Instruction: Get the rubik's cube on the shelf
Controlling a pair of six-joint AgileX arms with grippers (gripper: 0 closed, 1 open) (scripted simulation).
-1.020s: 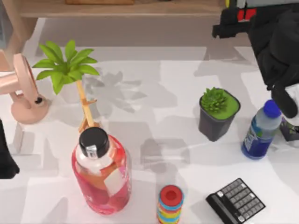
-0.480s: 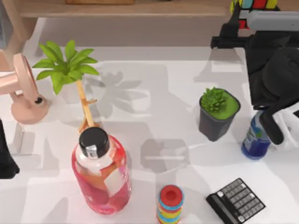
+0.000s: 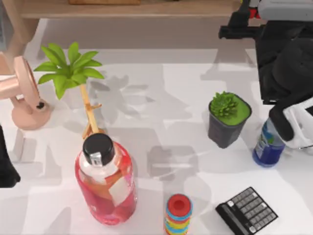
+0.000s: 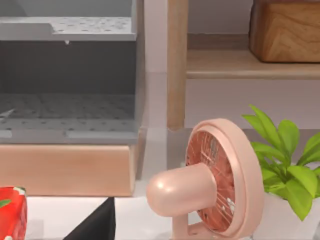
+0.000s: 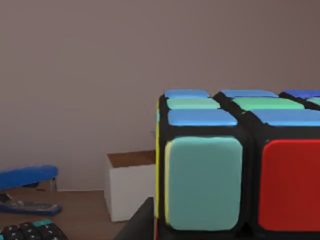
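The rubik's cube [image 5: 240, 170] sits close up in the right wrist view, with blue, green, pale teal and red stickers, above the brown shelf [image 5: 80, 210]. A dark finger [image 5: 140, 225] shows beside it. In the top view my right gripper [image 3: 244, 19] is shut on the rubik's cube [image 3: 254, 14] at the right end of the tan shelf [image 3: 146, 9], and the arm hides most of the cube. My left arm [image 3: 5, 166] is parked at the table's left edge.
A blue stapler [image 5: 27, 180] and white box [image 5: 130, 187] rest on the shelf. The table holds a pink fan [image 3: 24, 98], leafy plant [image 3: 71, 68], red bottle [image 3: 105, 181], ring stack [image 3: 178, 213], calculator [image 3: 247, 210], potted succulent [image 3: 227, 120] and blue bottle [image 3: 268, 144].
My right arm has moved toward the shelf at the top, reaching the cube. The cube showed at the shelf's right end half a second ago and is now mostly covered by the arm.
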